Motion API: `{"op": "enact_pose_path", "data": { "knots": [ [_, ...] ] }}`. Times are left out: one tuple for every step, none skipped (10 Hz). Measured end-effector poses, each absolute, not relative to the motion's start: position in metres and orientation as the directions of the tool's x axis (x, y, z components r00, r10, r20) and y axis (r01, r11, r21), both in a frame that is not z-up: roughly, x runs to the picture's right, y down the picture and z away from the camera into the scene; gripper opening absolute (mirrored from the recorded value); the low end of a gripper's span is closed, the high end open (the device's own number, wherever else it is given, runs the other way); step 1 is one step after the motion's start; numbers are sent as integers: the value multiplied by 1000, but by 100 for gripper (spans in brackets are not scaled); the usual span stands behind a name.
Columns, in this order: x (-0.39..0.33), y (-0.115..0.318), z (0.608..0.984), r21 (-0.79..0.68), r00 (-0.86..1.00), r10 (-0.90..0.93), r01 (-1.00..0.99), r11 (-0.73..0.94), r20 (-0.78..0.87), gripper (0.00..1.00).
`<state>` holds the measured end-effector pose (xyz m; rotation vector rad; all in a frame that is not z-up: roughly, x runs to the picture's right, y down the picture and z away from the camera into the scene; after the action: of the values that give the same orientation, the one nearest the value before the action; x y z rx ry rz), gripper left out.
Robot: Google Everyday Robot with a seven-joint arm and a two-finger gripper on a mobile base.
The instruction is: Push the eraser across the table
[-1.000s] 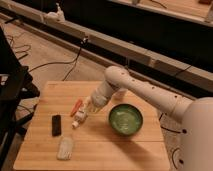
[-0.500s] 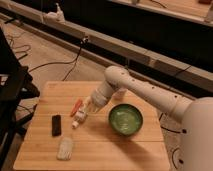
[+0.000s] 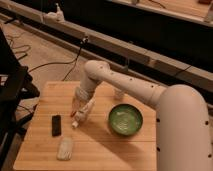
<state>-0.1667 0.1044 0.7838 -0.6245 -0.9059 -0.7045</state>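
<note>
The eraser [image 3: 56,125], a small flat black block, lies on the left part of the light wooden table [image 3: 100,150]. My gripper [image 3: 76,107] hangs at the end of the white arm [image 3: 130,87], over the table's middle left, a little right of and behind the eraser and not touching it. It sits just above a white tube with an orange stick [image 3: 83,114].
A whitish textured pad [image 3: 65,148] lies near the front left edge. A green bowl [image 3: 125,119] stands right of centre. A small white cup [image 3: 119,93] sits behind it. A black stand [image 3: 15,95] and cables are on the floor at left.
</note>
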Motion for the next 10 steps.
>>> {"op": "enact_pose_path", "data": {
  "knots": [
    [-178, 107, 790, -184, 421, -278, 776, 604, 863, 0],
    [-186, 111, 796, -188, 415, -270, 781, 596, 869, 0],
    [-198, 118, 801, -188, 399, -246, 782, 594, 883, 0],
    [-206, 123, 801, -186, 385, -229, 784, 593, 894, 0],
    [-207, 123, 801, -185, 383, -226, 783, 594, 895, 0],
    [-205, 123, 801, -187, 386, -226, 781, 596, 894, 0],
    [-205, 123, 801, -186, 385, -226, 781, 596, 895, 0],
    [-208, 123, 801, -184, 383, -228, 784, 593, 895, 0],
    [-207, 125, 804, -188, 386, -231, 787, 588, 893, 0],
    [-207, 131, 808, -199, 389, -225, 791, 579, 893, 0]
  ]
}}
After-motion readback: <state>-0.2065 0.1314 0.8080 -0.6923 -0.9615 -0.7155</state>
